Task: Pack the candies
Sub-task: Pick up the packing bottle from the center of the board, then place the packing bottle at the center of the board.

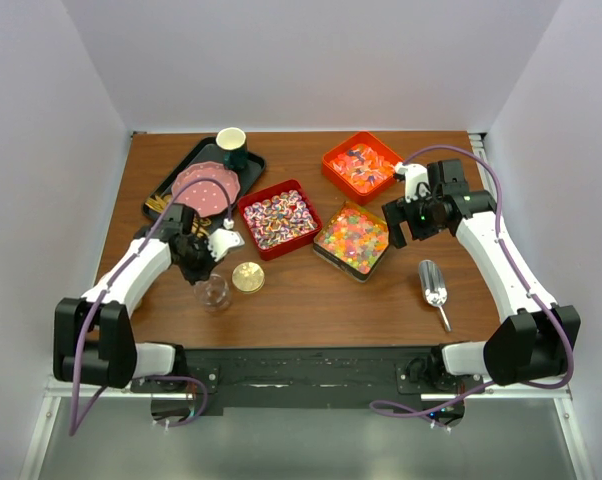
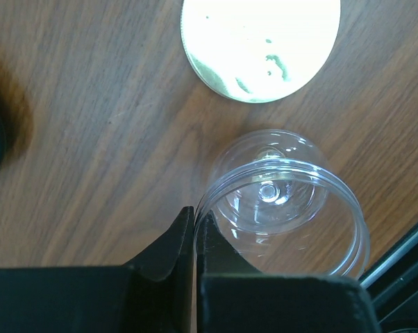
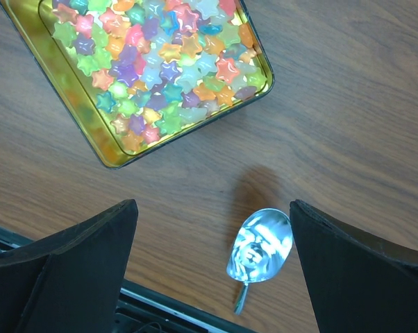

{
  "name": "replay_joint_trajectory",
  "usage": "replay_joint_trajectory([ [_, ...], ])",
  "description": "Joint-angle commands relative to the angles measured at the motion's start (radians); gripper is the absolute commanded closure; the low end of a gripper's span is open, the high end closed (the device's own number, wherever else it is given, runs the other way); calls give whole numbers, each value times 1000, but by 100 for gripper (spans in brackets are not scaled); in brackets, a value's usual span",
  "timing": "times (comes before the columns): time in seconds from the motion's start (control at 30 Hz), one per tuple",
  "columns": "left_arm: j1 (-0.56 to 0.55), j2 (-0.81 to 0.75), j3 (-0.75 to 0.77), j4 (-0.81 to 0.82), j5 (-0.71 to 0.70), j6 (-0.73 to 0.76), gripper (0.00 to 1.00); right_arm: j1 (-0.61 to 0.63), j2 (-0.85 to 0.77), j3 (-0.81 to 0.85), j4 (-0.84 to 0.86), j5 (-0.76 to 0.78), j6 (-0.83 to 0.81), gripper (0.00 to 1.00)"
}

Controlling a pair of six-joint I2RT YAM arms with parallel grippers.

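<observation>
Twist-wrapped candies (image 1: pixel 279 219) fill a red square tray. Blue and red wrapped candies (image 1: pixel 362 166) fill an orange tray. Star-shaped jelly candies (image 1: pixel 353 238) fill a gold tin, also seen in the right wrist view (image 3: pixel 160 62). My left gripper (image 1: pixel 203 268) is shut on the rim of a clear empty jar (image 2: pixel 285 201), one finger inside and one outside, its tips (image 2: pixel 195 211) at the jar's left edge. My right gripper (image 1: pixel 406 225) is open and empty above the table, right of the gold tin; in its wrist view (image 3: pixel 212 205) the silver scoop (image 3: pixel 261 246) lies between its fingers, below them.
A round gold lid (image 1: pixel 248 277) lies beside the jar, also in the left wrist view (image 2: pixel 261 45). The scoop (image 1: pixel 433 283) lies at front right. A black tray (image 1: pixel 251 163) at back left holds a pink plate (image 1: pixel 207 186) and a cup (image 1: pixel 231 145).
</observation>
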Motion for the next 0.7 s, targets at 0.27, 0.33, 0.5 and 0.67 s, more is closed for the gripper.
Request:
replay_joint_trajectory([
  [0.27, -204, -50, 146, -95, 83, -174, 100, 3, -13, 0, 9, -5, 12, 6],
  [0.33, -254, -15, 158, -58, 56, -215, 100, 1, -2, 12, 10, 4, 14, 6],
  [0.5, -370, 90, 311, 58, 39, -353, 100, 3, 16, 37, -10, 32, 9, 6],
  [0.67, -517, 246, 452, 114, -96, -366, 100, 1, 93, 101, -76, 44, -3, 6],
])
